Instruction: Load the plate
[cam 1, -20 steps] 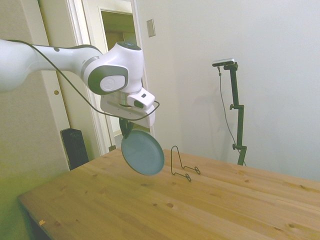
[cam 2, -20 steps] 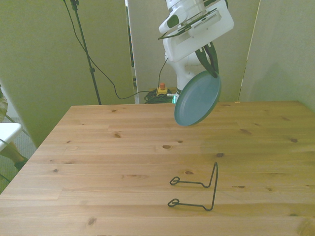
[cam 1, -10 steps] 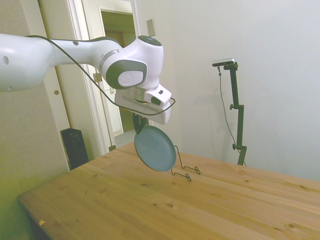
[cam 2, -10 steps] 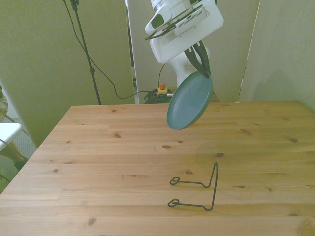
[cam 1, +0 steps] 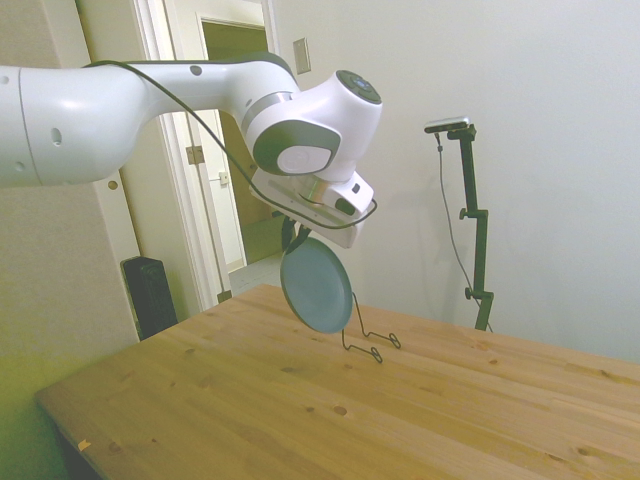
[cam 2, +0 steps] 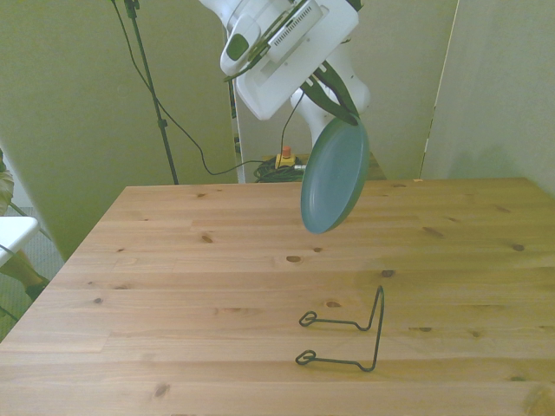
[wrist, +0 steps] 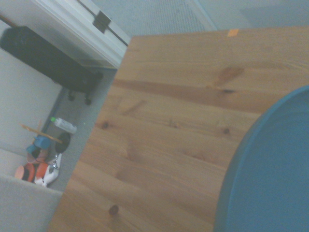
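Note:
The dark teal-green plate [cam 1: 317,291] [cam 2: 334,176] hangs well above the wooden table, held nearly on edge by its upper rim. My gripper [cam 1: 293,238] [cam 2: 341,110] is shut on that rim, its dark fingers pointing down. In the wrist view the plate [wrist: 270,174] fills one corner, blurred, with table boards beside it. A thin black wire stand [cam 1: 362,328] [cam 2: 351,329] stands on the table, below the plate and nearer the front view's camera. In the side view the plate's lower edge overlaps the stand's upright loop.
The wooden table [cam 2: 173,286] carries only the wire stand. A black box [cam 1: 150,295] sits on the floor by the doorway beyond the table's corner. Cables and an orange-topped device [cam 2: 284,159] lie behind the table's far edge.
The arm has swung forward and turned its wrist, carrying the plate toward the wire stand. The plate has tilted from a slanted face to nearly edge-on upright.

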Controlling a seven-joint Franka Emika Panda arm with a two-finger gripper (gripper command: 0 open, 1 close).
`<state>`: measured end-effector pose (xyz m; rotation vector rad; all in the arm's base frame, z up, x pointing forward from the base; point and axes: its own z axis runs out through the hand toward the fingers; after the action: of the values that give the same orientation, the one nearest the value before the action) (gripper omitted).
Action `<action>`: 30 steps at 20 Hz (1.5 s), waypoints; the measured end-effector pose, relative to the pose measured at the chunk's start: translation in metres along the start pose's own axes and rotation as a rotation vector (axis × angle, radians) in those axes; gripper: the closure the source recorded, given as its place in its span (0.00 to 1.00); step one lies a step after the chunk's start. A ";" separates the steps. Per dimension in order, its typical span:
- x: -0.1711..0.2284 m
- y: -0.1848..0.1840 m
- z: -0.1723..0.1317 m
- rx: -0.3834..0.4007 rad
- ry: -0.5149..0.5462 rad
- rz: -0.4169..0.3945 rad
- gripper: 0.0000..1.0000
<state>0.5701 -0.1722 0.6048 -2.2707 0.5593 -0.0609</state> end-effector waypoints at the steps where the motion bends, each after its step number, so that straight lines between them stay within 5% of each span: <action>1: 0.006 0.002 -0.002 0.020 0.006 -0.003 1.00; 14: 0.056 0.000 0.038 0.075 0.065 -0.050 1.00; 30: 0.089 0.032 0.065 0.296 0.073 -0.005 1.00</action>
<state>0.6520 -0.1830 0.5252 -1.9880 0.5442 -0.2156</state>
